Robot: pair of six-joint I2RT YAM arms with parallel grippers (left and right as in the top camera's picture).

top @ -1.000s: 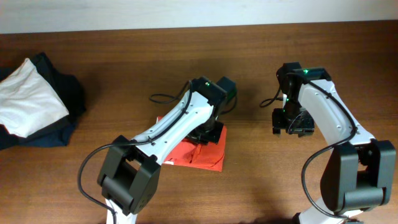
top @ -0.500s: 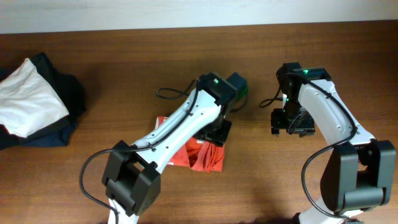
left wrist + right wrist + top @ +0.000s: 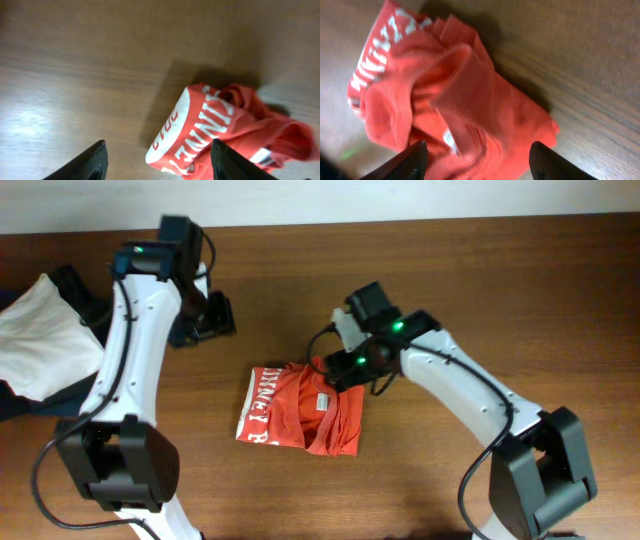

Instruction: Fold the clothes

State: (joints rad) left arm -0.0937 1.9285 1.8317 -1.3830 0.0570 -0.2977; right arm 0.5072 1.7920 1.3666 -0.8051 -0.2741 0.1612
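Observation:
The clothes, an orange-red T-shirt point(image 3: 300, 410) with white lettering, lie bunched and roughly folded in the middle of the table. My right gripper point(image 3: 342, 368) hovers over the shirt's far right corner. In the right wrist view the right gripper point(image 3: 479, 146) is open, with rumpled shirt fabric point(image 3: 445, 90) below and between the fingers; whether they touch it I cannot tell. My left gripper point(image 3: 208, 320) is up at the far left, apart from the shirt. In the left wrist view the left gripper point(image 3: 159, 145) is open and holds nothing, with the shirt point(image 3: 215, 130) further off.
A white folded garment point(image 3: 40, 340) lies on a dark navy one point(image 3: 70, 398) at the table's left edge, close to my left arm. The table's far edge meets a pale wall point(image 3: 400, 200). Bare wood point(image 3: 560, 300) lies to the right.
My left gripper opened, let go of the shirt and swung away to the far left. My right arm moved left from the right side to above the shirt.

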